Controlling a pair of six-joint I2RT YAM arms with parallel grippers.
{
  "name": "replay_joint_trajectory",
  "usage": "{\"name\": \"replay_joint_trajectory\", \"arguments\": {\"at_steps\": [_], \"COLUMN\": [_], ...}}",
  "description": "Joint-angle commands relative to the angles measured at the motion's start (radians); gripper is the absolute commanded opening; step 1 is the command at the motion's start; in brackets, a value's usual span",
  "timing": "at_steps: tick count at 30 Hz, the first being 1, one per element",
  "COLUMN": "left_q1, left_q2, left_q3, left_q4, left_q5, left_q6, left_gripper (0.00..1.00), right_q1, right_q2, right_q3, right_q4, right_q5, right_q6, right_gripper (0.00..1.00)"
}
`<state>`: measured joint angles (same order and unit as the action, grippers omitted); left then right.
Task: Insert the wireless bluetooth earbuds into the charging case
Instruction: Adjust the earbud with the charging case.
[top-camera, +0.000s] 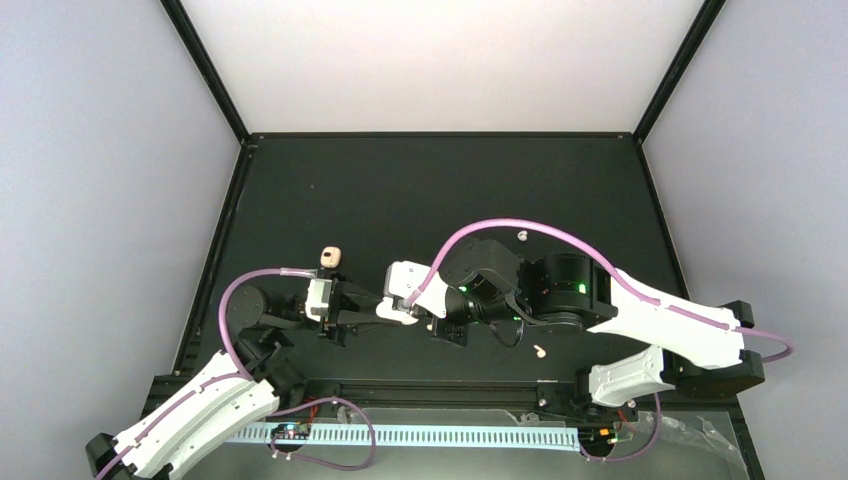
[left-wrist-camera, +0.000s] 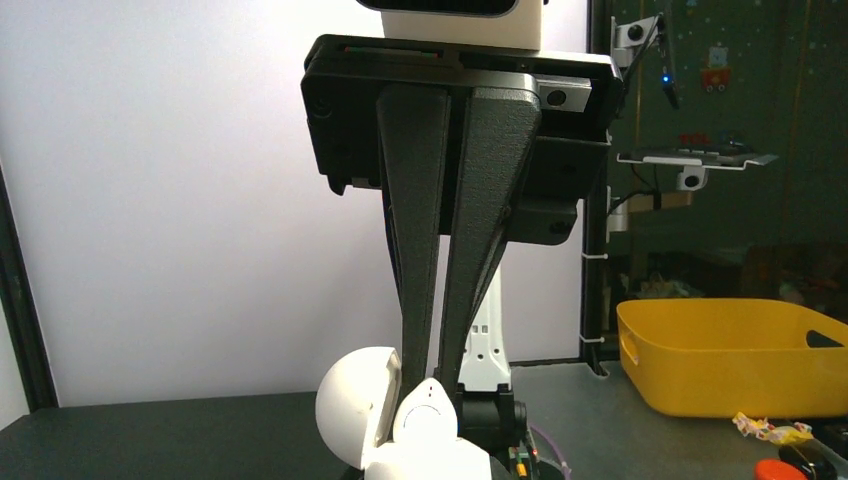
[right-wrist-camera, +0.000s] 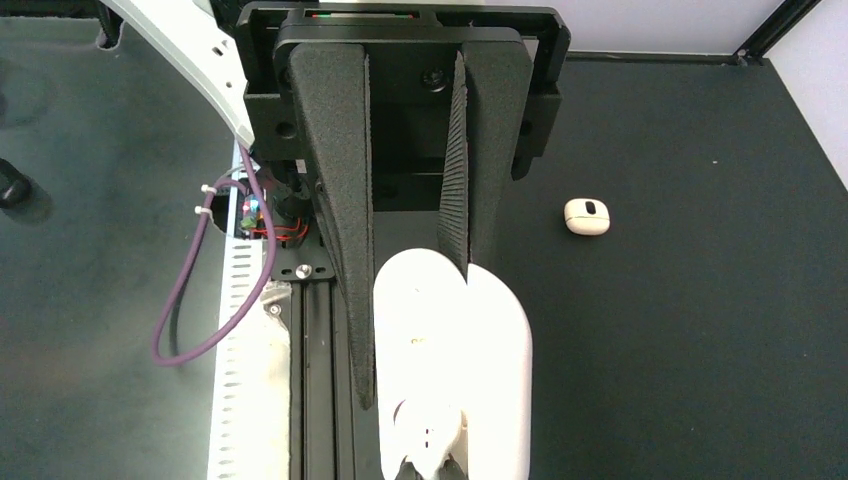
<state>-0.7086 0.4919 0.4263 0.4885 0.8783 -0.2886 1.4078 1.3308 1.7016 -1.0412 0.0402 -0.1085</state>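
Note:
The white charging case stands with its lid swung open. My left gripper is shut on the case, one finger on its outer side and the other in the gap beside the lid. One cream-white earbud sits just above the case body, and my right gripper is shut on it. In the right wrist view this earbud rests at the near end of the case. In the top view both grippers meet at the case, near the front middle of the mat.
A peach-tan lump with a dark spot lies left of the grippers, apart from them. Two tiny white pieces lie on the black mat, too small to identify. The aluminium rail runs along the front edge. A yellow bin stands outside.

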Motion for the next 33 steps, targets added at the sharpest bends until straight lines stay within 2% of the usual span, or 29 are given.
{"name": "replay_joint_trajectory", "arguments": {"at_steps": [1, 17, 33], "left_q1": [-0.014, -0.014, -0.014], "left_q2": [-0.008, -0.030, -0.037], "left_q3": [0.011, -0.009, -0.012], "left_q4": [0.110, 0.074, 0.038], "left_q5": [-0.004, -0.020, -0.042], "left_q6": [-0.007, 0.005, 0.029], "left_gripper": [0.02, 0.02, 0.02], "right_q1": [0.003, 0.003, 0.003], "right_q2": [0.041, -0.016, -0.041], "right_q3": [0.009, 0.004, 0.011], "right_q4": [0.032, 0.048, 0.043], "right_q5": [-0.019, 0.076, 0.092], "right_q6": [-0.025, 0.031, 0.043], "right_gripper": [0.01, 0.01, 0.01]}}
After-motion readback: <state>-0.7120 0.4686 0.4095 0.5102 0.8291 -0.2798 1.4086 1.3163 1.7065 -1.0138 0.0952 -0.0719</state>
